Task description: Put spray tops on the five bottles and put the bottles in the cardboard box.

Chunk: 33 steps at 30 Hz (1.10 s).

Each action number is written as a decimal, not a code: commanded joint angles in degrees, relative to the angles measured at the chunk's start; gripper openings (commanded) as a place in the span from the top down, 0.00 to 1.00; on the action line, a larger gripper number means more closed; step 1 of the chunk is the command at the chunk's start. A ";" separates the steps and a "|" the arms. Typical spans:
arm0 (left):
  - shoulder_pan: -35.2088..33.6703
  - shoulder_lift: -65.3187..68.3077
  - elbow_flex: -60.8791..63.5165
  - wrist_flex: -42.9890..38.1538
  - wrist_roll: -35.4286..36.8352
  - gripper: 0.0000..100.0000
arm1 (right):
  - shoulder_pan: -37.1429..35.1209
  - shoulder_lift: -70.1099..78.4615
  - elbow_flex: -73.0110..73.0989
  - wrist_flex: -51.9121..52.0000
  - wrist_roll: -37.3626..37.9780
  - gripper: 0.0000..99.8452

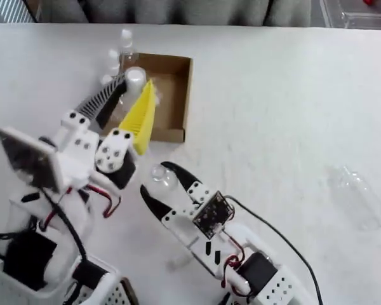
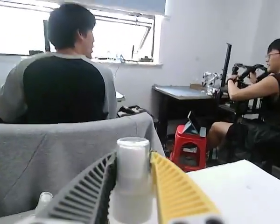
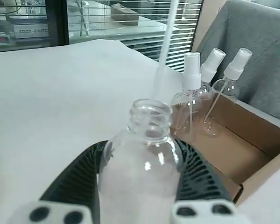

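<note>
My left gripper point(image 1: 134, 82) point(image 2: 133, 186), with one yellow and one black ribbed finger, is shut on a white spray top point(image 1: 134, 76) point(image 2: 133, 163) above the cardboard box point(image 1: 174, 95) point(image 3: 256, 140). Its thin dip tube point(image 3: 165, 42) slants down toward the open neck of a clear bottle point(image 3: 147, 158) point(image 1: 160, 173). My right gripper point(image 1: 155, 178) point(image 3: 142, 154) is shut on that bottle, upright on the table just in front of the box. Three capped bottles point(image 3: 192, 88) stand at the box's left side.
Another clear bottle without a top point(image 1: 359, 194) lies on the table far to the right. A clear plastic container point(image 1: 355, 13) sits at the back right corner. Arm bases and cables crowd the front left.
</note>
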 commanded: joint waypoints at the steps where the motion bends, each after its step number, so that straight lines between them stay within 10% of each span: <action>1: -1.19 -0.92 0.09 -3.25 0.88 0.98 | -0.48 0.22 -0.88 0.22 0.62 0.98; 33: 9.27 -36.35 36.22 5.10 0.97 0.98 | -0.22 -0.04 -0.97 0.31 0.70 0.98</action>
